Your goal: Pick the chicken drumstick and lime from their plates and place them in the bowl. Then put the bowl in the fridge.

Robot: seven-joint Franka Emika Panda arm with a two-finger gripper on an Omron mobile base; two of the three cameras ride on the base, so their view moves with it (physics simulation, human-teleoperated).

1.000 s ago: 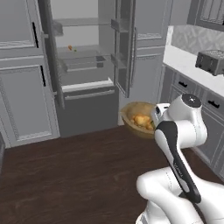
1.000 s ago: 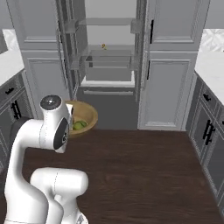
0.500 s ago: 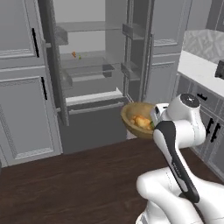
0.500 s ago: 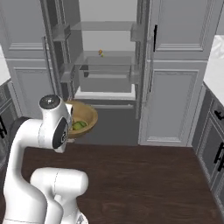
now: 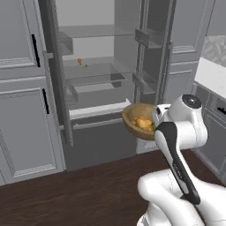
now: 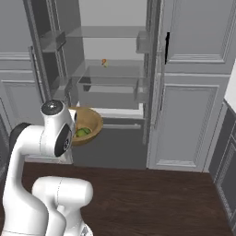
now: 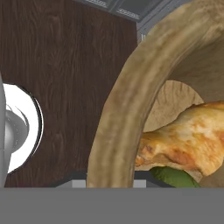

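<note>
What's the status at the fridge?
Gripper shut on bowl rim. Chicken drumstick and lime inside. Fridge doors open, nothing blocking.

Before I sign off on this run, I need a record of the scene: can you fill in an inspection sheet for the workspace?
Surface: dark wood floor in front of the fridge; nothing lying on it.
Job's things: wooden bowl held up in front of the open fridge, not yet on a shelf. Chicken drumstick and lime lie inside the bowl.
Clutter: a small orange item on a fridge shelf, too small to identify.
Gripper: shut on the bowl's rim, at the end of the arm.
Cables: nothing seen.
Surroundings: grey cabinets on both sides of the fridge; a counter edge at the far right of the left base view.
</note>
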